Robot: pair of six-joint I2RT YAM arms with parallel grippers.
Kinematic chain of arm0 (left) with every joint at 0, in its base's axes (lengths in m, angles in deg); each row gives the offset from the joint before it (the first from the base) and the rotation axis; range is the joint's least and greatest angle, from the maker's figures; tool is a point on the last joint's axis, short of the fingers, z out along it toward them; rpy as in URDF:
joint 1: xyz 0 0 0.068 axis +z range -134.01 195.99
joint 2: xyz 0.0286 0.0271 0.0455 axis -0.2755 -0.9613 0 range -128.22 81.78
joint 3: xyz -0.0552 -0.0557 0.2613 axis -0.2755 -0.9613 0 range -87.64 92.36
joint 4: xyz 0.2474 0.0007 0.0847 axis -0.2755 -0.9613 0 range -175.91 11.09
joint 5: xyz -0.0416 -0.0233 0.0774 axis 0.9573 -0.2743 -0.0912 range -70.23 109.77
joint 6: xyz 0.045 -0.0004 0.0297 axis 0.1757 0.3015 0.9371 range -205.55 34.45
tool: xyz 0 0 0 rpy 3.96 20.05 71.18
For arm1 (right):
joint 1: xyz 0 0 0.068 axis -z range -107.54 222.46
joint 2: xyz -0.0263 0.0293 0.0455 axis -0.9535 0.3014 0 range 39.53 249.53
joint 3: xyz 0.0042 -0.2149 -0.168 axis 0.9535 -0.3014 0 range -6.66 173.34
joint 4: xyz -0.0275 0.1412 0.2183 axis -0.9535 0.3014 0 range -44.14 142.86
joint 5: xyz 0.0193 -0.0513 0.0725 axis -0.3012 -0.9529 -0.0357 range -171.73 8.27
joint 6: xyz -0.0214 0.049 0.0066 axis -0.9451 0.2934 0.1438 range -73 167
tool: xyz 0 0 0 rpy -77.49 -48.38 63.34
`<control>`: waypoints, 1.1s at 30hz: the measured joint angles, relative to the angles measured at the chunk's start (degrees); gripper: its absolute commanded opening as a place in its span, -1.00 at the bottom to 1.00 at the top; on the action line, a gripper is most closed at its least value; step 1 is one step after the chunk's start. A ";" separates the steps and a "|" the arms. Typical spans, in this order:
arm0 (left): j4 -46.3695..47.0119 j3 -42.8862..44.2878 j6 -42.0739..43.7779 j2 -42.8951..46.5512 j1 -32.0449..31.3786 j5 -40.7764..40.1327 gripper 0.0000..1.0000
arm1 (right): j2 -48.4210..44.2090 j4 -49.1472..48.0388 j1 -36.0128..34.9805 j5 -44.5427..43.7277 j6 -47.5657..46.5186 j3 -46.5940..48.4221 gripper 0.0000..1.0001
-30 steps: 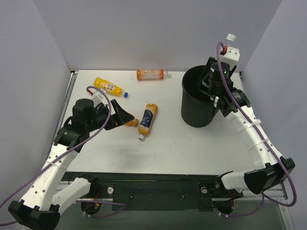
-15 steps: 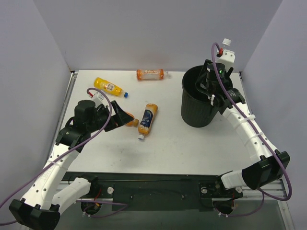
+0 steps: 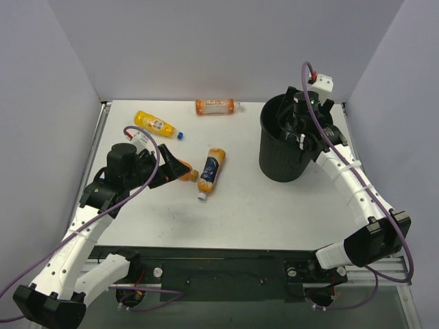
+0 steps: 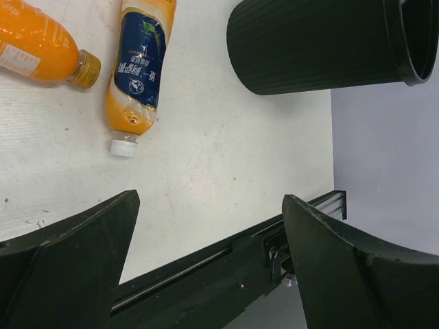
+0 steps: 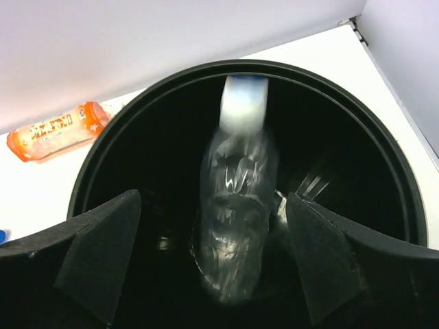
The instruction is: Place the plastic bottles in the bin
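**Clear bottle inside bin; four bottles on table**

Right arm: right gripper [image 3: 300,127] is over the mouth of the bin [image 3: 277,163], at the upper right of the top view. In the wrist view its fingers [image 5: 103,240] stand wide apart at the lower corners of the frame, gripping nothing. The clear bottle [image 5: 236,205] is between them inside the bin's black walls. Its white cap points to the top of the frame, and it touches neither finger (outline blurred, so exact tilt not readable).

Left arm: left gripper [image 3: 180,170] is well above the table [image 3: 240,205], left of centre. Its fingers [image 4: 75,253] are spread open and empty. An orange bottle with gold cap [image 4: 38,48] lies on the table well below them.

Other bottles, all lying flat:
- blue-label bottle [image 3: 210,171], centre, white cap toward the bottom of the frame
- yellow bottle with blue cap [image 3: 156,124], upper left
- orange-label bottle [image 3: 215,106], top centre at the table's far edge, well left of the bin
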 measured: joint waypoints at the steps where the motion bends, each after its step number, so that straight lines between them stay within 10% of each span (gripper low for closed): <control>1: 0.00 0.00 -0.02 0.00 0.02 -0.02 0.95 | 0.02 0.33 0.00 0.15 0.11 0.04 0.64; 16: -6.86 0.11 -0.50 -16.35 3.78 -8.13 0.95 | -12.70 5.70 -3.82 3.13 -0.98 -2.08 0.64; 23: -14.80 6.36 -2.78 -27.93 -4.28 -20.37 0.94 | -20.63 5.90 -14.10 4.83 -1.25 -7.96 0.64; 33: 1.99 -2.14 -15.58 -27.80 2.21 -22.32 0.95 | -23.06 9.33 -16.55 4.07 2.89 -18.32 0.63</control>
